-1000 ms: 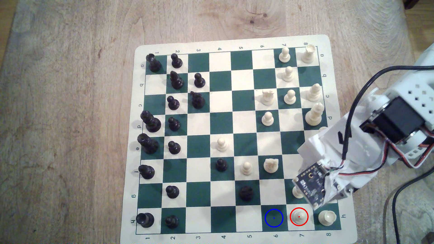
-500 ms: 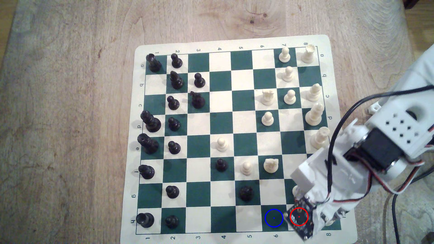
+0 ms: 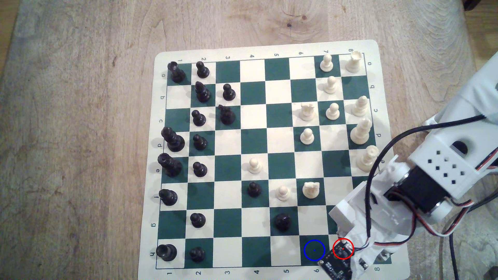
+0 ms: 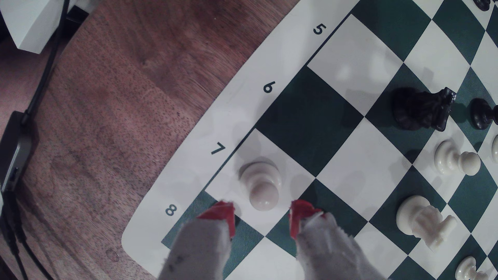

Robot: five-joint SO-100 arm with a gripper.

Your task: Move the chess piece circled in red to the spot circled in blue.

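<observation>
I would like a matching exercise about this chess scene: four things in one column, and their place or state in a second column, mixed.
Things:
1. cream pawn
2. blue ring
3. gripper
4. black knight

Descriptions:
A. open, red fingertips apart
B. on the white square by the printed 7
C. on a green square, next to a black pawn
D. on an empty dark green square

Pairs: 1-B, 2-D, 3-A, 4-C
</observation>
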